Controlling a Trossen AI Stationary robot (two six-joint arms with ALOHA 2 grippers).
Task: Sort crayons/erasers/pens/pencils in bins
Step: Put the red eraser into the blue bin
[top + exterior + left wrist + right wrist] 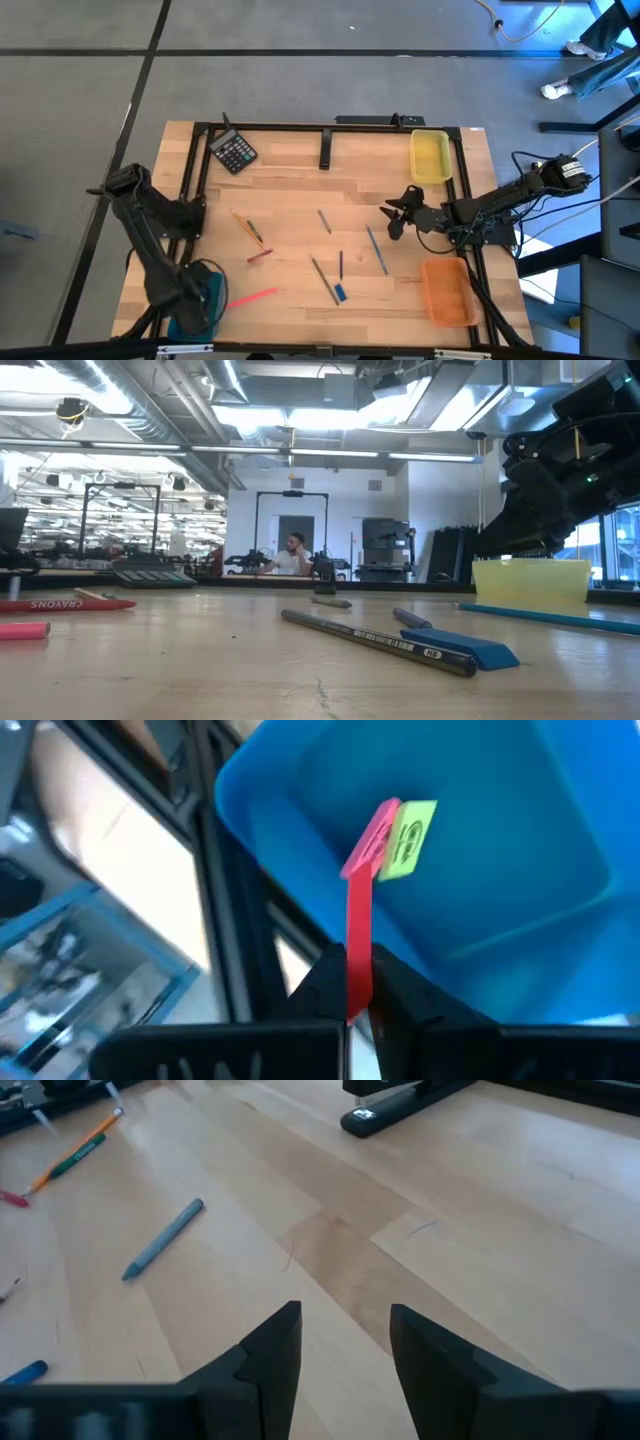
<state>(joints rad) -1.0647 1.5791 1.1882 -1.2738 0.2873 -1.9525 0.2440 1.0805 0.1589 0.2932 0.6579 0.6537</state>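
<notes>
My left gripper [195,300] hovers over the teal-blue bin [520,840] at the table's near left corner, shut on a slim red eraser [358,945] seen edge-on. A pinkish-red eraser [372,835] and a yellow-green eraser [410,840] lie in that bin. My right gripper [398,212] is open and empty above bare wood, between the yellow bin [430,155] and the orange bin [447,290]; it also shows in its wrist view [345,1350]. A pink crayon [250,297], a red crayon, a green crayon and an orange pencil [248,228] lie flat on the table. My left gripper pinches the red eraser's near end [358,1005] between its two fingers. The eraser sticks out forward past the fingertips, over the teal-blue bin's inside. I cannot tell whether its far end touches the pinkish-red eraser.
Grey and blue pens or pencils [324,220] [377,250] [322,278] and a blue eraser [340,293] lie mid-table. A black calculator [233,152] sits far left. A black stapler-like bar [400,1105] lies ahead of my right gripper. A black frame [330,128] rims the table.
</notes>
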